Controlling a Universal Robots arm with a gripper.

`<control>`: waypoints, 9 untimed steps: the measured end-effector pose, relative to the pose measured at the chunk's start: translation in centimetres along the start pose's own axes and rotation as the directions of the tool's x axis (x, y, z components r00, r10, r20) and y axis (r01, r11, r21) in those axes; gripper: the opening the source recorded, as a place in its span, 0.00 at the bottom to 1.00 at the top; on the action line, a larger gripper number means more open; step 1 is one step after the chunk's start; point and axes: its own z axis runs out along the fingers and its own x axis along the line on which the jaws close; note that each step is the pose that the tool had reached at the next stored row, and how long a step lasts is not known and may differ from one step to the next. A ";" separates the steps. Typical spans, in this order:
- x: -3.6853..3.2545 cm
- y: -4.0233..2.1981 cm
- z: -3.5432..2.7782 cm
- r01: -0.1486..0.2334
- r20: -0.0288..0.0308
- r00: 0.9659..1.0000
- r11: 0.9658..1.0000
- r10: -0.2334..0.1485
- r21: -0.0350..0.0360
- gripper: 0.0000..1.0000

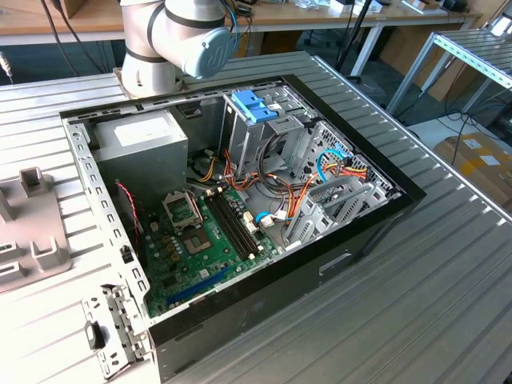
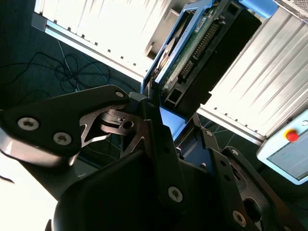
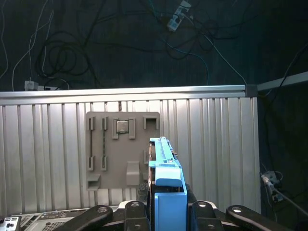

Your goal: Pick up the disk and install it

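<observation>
And the gripper (image 3: 169, 208) has the disk (image 3: 162, 161): in both wrist views the black fingers (image 2: 161, 144) are pinched tight on its blue plastic frame, one on either side, no gap to spare. The disk stands on edge out past the fingertips, green circuit board showing in the second wrist view (a row of pins runs along it), held over the ribbed metal table (image 3: 216, 144). Beyond it in the first wrist view lies a grey fixture plate (image 3: 103, 144) with a processor chip (image 3: 121, 126) seated in it. In the exterior view the open computer case (image 1: 264, 292) sits on the table, motherboard (image 1: 204, 240) near, the cage with light-blue handles (image 1: 254, 108) far, the power-supply box (image 1: 144, 140) toward the exterior view's left.
</observation>
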 end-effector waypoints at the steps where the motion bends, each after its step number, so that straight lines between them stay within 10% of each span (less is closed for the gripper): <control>1: 0.01 -0.05 0.00 0.000 0.000 1.000 1.000 0.000 0.000 0.37; 9: 0.09 -0.46 0.02 0.000 0.000 1.000 1.000 0.000 0.000 0.37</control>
